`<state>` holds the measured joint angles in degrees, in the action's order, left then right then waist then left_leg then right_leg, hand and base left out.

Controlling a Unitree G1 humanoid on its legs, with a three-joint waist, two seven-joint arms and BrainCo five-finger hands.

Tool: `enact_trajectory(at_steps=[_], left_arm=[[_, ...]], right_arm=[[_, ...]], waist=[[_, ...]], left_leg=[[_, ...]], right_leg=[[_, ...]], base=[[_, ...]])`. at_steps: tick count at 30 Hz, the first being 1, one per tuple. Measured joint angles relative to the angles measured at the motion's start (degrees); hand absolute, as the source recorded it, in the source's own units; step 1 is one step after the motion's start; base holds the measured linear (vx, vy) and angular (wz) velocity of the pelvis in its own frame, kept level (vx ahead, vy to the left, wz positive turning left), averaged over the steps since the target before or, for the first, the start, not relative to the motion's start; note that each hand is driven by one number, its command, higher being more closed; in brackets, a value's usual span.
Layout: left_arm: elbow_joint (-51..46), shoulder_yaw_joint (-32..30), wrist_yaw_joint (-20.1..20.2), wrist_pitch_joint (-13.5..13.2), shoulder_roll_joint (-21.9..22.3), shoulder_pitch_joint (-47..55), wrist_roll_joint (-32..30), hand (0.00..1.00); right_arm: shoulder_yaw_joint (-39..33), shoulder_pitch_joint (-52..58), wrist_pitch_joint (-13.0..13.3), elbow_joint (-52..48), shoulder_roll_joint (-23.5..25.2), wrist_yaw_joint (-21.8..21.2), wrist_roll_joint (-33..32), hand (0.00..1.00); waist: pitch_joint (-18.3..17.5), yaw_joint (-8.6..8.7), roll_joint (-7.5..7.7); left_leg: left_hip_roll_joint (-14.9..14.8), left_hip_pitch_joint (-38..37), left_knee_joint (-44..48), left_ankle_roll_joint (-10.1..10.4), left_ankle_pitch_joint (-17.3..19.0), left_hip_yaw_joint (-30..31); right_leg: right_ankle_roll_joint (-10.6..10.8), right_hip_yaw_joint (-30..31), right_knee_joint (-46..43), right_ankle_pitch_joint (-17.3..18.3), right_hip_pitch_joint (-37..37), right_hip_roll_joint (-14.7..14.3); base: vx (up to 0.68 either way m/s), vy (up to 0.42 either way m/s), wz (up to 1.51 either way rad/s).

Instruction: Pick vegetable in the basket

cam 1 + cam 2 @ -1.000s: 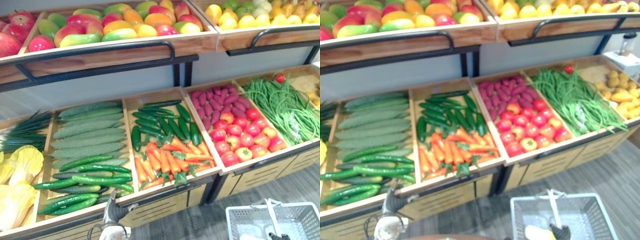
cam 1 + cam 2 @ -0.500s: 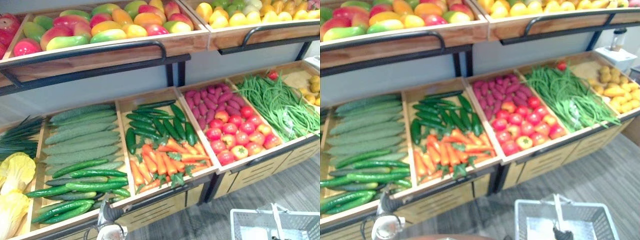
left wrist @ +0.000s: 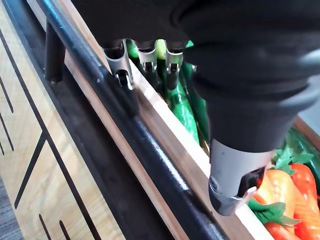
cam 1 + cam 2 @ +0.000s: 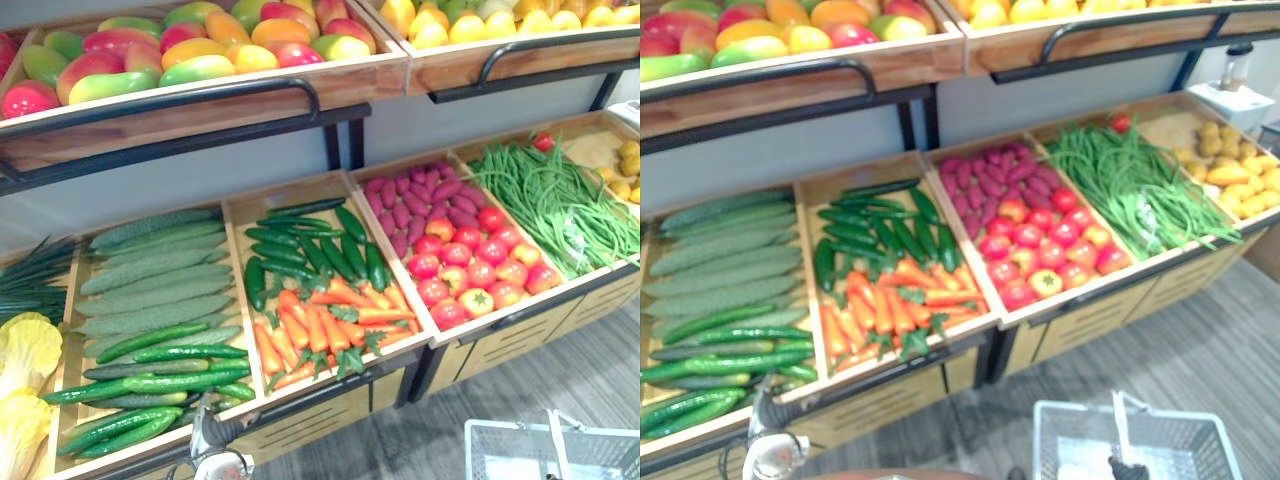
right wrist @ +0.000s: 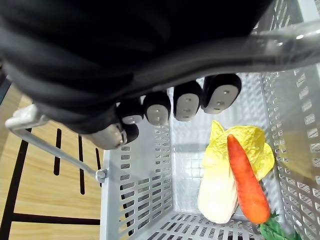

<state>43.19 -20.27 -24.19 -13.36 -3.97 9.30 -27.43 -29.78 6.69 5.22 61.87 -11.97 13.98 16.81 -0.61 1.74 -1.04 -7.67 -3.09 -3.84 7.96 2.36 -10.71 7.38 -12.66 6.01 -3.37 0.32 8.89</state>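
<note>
Holding the basket (image 5: 132,200) by its handle (image 5: 295,42) with my right hand (image 5: 187,102), fingers curling round the bar. Inside, a carrot (image 5: 247,180) is lying against a cabbage (image 5: 215,195). My left hand (image 3: 170,60) is hovering over the rail (image 3: 150,145) at the cucumber (image 3: 182,107) bin's edge, fingers straight and relaxed, gripping nothing. More carrots (image 3: 280,195) are sitting in the next bin, just past my thumb (image 3: 232,170).

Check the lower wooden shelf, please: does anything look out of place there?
Yes. One round red tomato lies alone at the far end of the compartment of long green beans, apart from the red tomatoes heaped in the next compartment. Nothing else stands out.
</note>
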Motion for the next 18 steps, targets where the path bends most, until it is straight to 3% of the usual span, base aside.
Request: enact_trajectory(at_steps=[4,7,18], left_arm=[[-4.3,-2.5,-3.7,2.5,2.7,-0.1,0.6,0.0],[-8.2,-2.5,-5.4,3.7,4.0,0.9,2.6,0.0],[-18.5,0.4,-2.4,3.6,4.6,7.1,2.6,0.0]], right_arm=[[-1.3,-0.3,0.2,0.0,0.8,0.5,-1.2,1.0],[-1.4,-0.2,0.2,-0.1,1.8,1.3,-2.1,1.0],[-0.6,2.1,0.3,-5.4,5.4,1.8,-2.1,1.0]], waist=[[1.3,1.22,0.52],[2.3,1.23,1.26],[3.7,0.93,2.34]], left_leg=[[-0.1,0.0,0.1,-0.1,0.0,0.7],[-0.2,-0.1,0.1,-0.4,-0.2,0.8],[0.0,-1.2,0.2,-0.8,0.2,0.7]], right_leg=[[-0.2,-1.0,0.0,0.2,0.8,-0.1],[0.0,-1.1,0.0,0.1,1.0,-0.1],[0.2,-1.8,-3.1,1.8,1.2,0.6]], base=[[0.02,-0.007,0.08],[0.03,-0.004,0.04],[0.01,0.004,0.02]])
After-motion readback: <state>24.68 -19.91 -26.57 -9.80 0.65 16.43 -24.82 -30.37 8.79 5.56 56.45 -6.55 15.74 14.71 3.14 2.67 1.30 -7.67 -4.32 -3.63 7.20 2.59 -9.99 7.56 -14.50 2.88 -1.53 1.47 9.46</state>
